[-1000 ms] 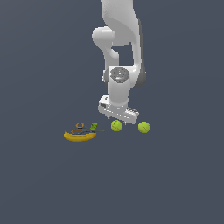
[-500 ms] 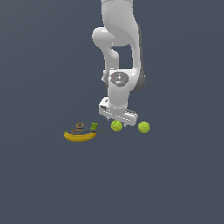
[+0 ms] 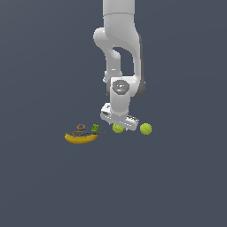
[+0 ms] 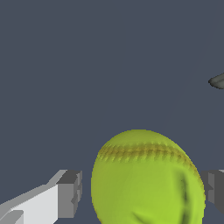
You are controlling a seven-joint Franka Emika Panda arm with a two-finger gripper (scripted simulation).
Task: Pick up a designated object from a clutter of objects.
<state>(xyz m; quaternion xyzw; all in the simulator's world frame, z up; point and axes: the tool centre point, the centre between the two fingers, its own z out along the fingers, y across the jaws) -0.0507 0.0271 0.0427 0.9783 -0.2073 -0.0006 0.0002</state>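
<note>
Gripper (image 4: 142, 197): we see it down over the nearer tennis ball, jaws spread wide, one finger (image 4: 69, 194) on each side of the ball; a small gap shows on the one side, and we cannot tell whether the other finger touches. Nothing is gripped yet.
Ball between the fingers (image 4: 146, 179): yellow-green with a stitched curved seam, filling the lower part of the wrist view; in the exterior view we see it (image 3: 117, 128) on the floor, partly hidden behind the gripper body.
Second ball (image 3: 145, 128): same colour, on the floor just beside the gripper, toward the exterior view's right, apart from the first ball.
Arm (image 3: 120, 66): white, coming down from above, wrist bent over the balls.
Green block (image 3: 95, 128): small, near the first ball on the exterior view's left.
Banana (image 3: 80, 138): yellow, lying flat, further to the exterior view's left.
Brown ring (image 3: 80, 127): just behind the banana.
Dark bits (image 3: 82, 133): thin, along the banana; we cannot tell their shape.
Floor (image 3: 177, 186): plain dark grey-blue.
</note>
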